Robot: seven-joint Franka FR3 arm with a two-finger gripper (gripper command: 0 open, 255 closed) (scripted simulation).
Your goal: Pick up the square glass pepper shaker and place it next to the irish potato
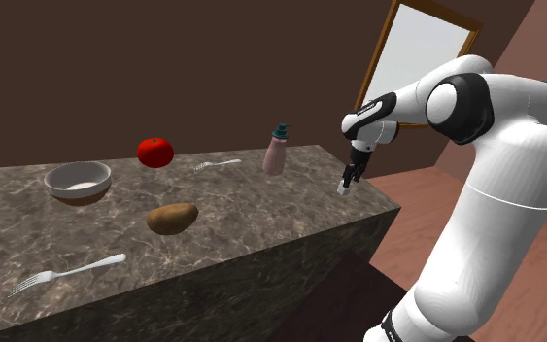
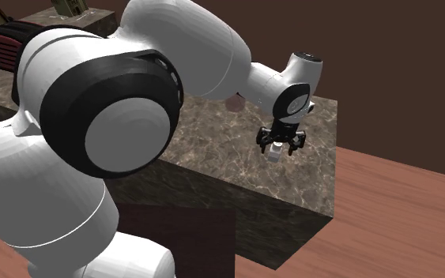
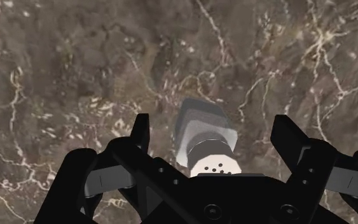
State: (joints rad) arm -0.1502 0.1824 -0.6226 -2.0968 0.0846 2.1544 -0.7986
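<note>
The pepper shaker (image 3: pixel 204 130) is a small square clear body with a pale perforated cap. It stands on the marble counter (image 1: pixel 261 219) near its end at the shoulder view's right. My black gripper (image 3: pixel 214 128) hangs straight over it, open, one finger on each side, neither touching it. The same shaker (image 1: pixel 343 188) shows as a pale block at the tips of the gripper (image 1: pixel 348 179) in the second exterior view, and from above between the fingers in the wrist view. The brown potato (image 1: pixel 172 218) lies mid-counter, well toward the shoulder view's left of the gripper.
A pink bottle (image 1: pixel 277 151) stands behind and left of the gripper, a small fork (image 1: pixel 217 164) beside it. A red tomato (image 1: pixel 155 152), a bowl (image 1: pixel 79 182) and a second fork (image 1: pixel 65 274) lie further left. The counter's edge drops off just right of the shaker.
</note>
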